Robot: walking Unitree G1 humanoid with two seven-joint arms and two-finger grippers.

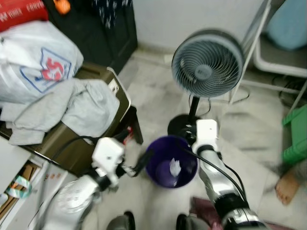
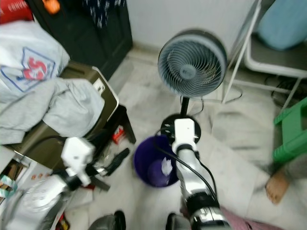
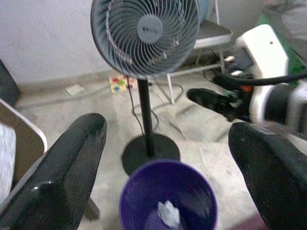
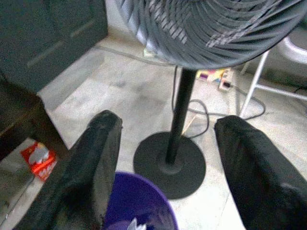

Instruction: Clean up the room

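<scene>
Closest to me, both arms reach forward on either side of the purple bin (image 1: 171,162) on the floor, which puts them close to where rubbish would be dropped. The left claw (image 1: 142,163) hangs at the bin's near-left rim with its fingers spread wide and nothing between them. The right claw (image 4: 163,167) sits near the far rim, also spread and empty, so I judge a drop is done or a new pickup is next. A crumpled white tissue (image 1: 175,167) lies inside the bin.

Just beside the bin, under the dark side table (image 1: 136,125), a small red packet (image 4: 39,158) lies on the floor; it looks like the next bit of litter.

Behind the bin stands a grey fan (image 1: 207,63). To the left, grey clothes (image 1: 67,112) are heaped on a brown case (image 1: 103,79). A person's bare foot (image 1: 289,186) rests at the right, near a green stool (image 1: 297,136).
</scene>
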